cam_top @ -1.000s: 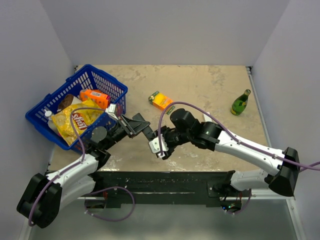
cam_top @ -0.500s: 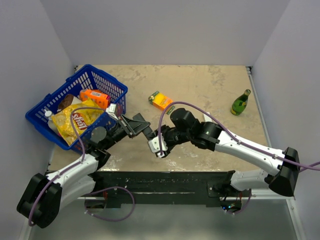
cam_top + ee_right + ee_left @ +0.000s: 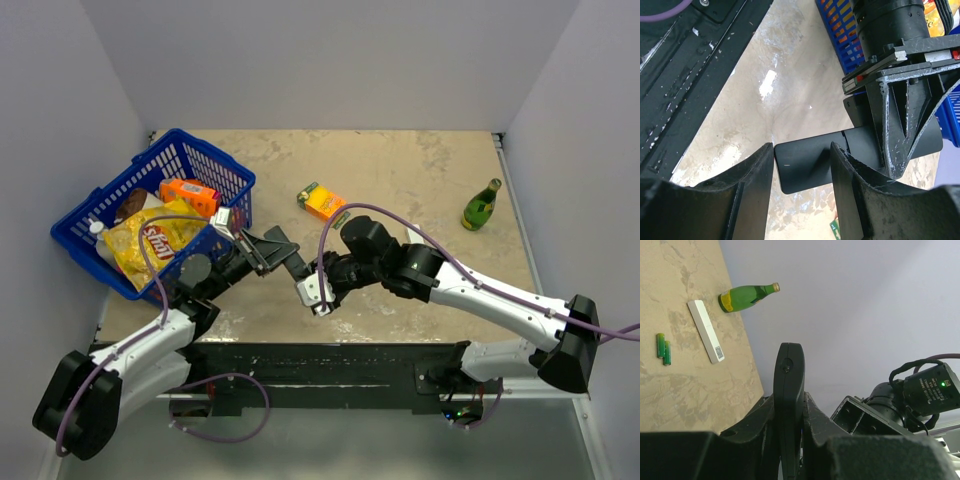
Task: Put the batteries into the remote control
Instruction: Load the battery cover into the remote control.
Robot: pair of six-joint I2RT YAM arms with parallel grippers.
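My left gripper (image 3: pixel 262 252) is shut on the black remote control (image 3: pixel 290 258) and holds it edge-on above the table; in the left wrist view the remote (image 3: pixel 789 372) stands upright between the jaws (image 3: pixel 789 400). My right gripper (image 3: pixel 303 272) is partly open, and its fingers straddle the remote's free end (image 3: pixel 807 167) in the right wrist view (image 3: pixel 802 150). The two dark-green batteries (image 3: pixel 663 348) lie side by side on the table beside a white bar (image 3: pixel 706 331). They are hidden under the right arm in the top view.
A blue basket (image 3: pixel 105 200) with snack packs sits at the left, close behind the left gripper. An orange box (image 3: pixel 325 203) lies mid-table. A green glass bottle (image 3: pixel 481 205) lies at the right and also shows in the left wrist view (image 3: pixel 747 296).
My right gripper has closed partway around the remote's end. The left gripper and the remote have hardly moved.
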